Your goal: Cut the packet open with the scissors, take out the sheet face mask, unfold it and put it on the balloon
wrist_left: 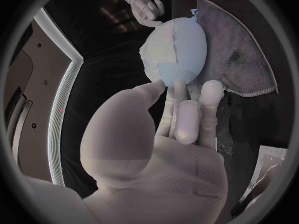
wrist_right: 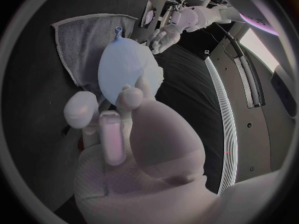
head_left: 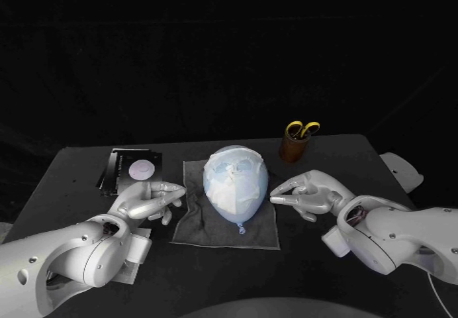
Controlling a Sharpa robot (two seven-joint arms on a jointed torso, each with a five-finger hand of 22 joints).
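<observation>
**A:** The black table (head_left: 86, 172) carried everything. Mid-frame the grey cloth (head_left: 196, 225) lay flat, and the pale balloon (head_left: 237, 216) sat on it with its knot toward the bottom of the frame.

**B:** And the sheet face mask (head_left: 237, 179) was draped over the balloon's upper part! I'd judge it thin, limp and probably slick. It would fold on itself or tear, so take it lightly by an outer edge. The balloon looked light, apt to roll and easy to burst, so no hard pressing.

**A:** The left hand (head_left: 153, 201) sat left of the balloon, just clear of it, fingers loosely curled and apart with nothing in them. The right hand (head_left: 307, 195) had its fingertips right at the balloon's right edge. I couldn't tell whether it was pinching the mask's rim or only touching.

**B:** The packet (head_left: 134, 171) lay upper left of the cloth. The scissors (head_left: 304, 129) stood handles-up in a brown holder (head_left: 293, 149) at upper right, well apart from both hands.
</observation>
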